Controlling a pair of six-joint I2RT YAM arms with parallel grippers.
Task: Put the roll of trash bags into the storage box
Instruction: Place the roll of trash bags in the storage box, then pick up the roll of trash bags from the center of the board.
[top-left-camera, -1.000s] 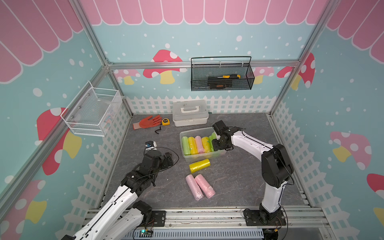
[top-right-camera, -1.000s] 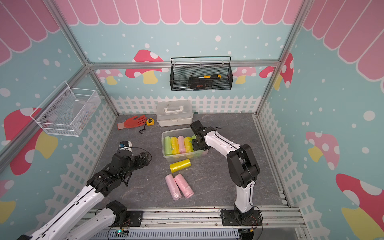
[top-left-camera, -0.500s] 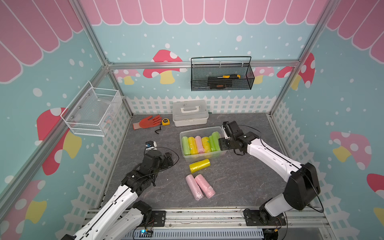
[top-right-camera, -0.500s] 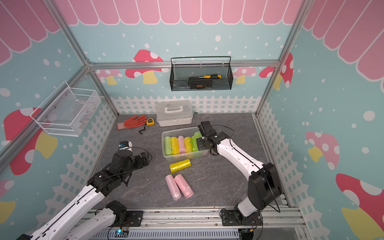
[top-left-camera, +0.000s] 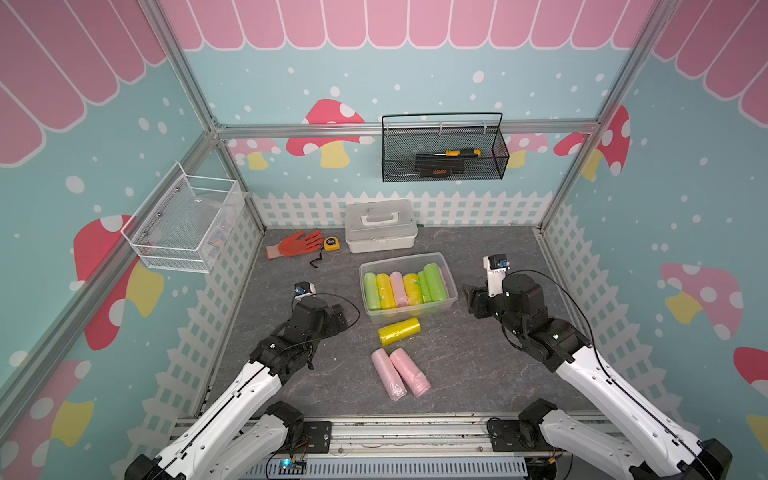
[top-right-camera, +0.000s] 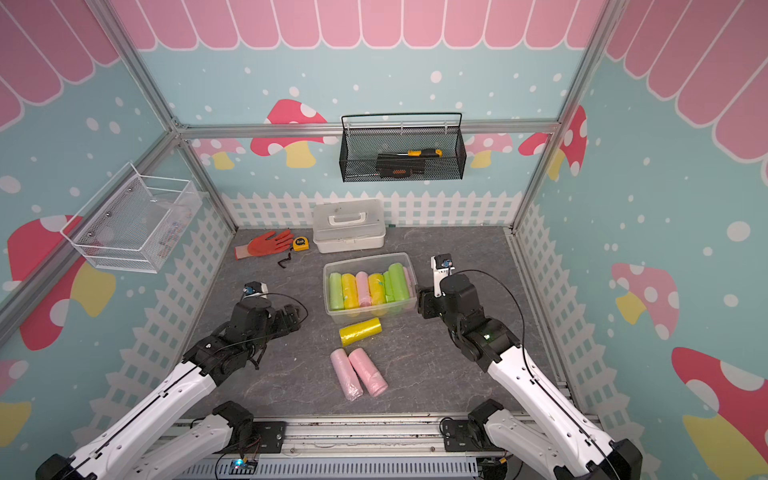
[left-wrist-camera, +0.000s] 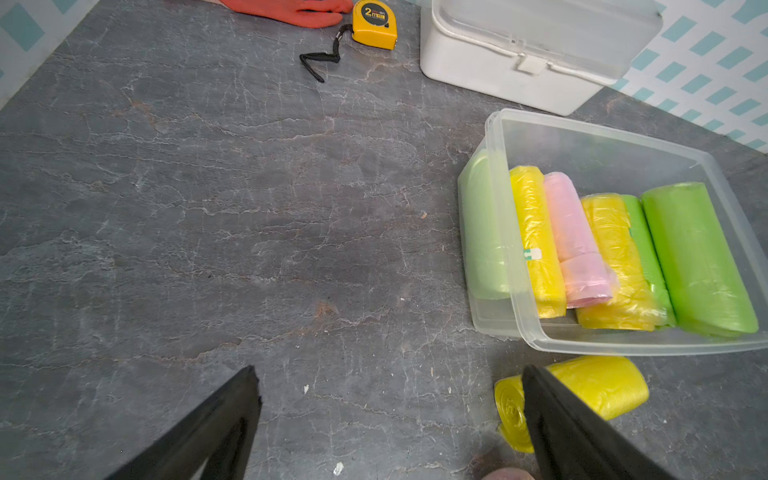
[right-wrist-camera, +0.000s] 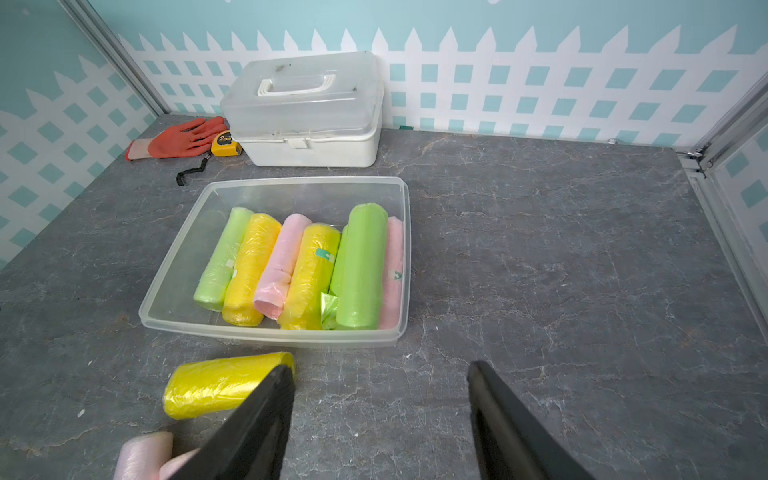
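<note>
table (top-left-camera: 490, 266) bears storage box (top-left-camera: 401, 261), yellow roll (top-left-camera: 399, 331), pink rolls (top-left-camera: 411, 376), case (top-left-camera: 380, 224), glove (top-left-camera: 297, 245)

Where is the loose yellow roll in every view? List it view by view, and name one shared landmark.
Top view: yellow roll lies on the table, just in front of the box.
Top view: yellow roll, again just in front of the box.
Left wrist: yellow roll just outside the box rim.
Right wrist: yellow roll just outside the box rim.
Shared landmark: the box.
</note>
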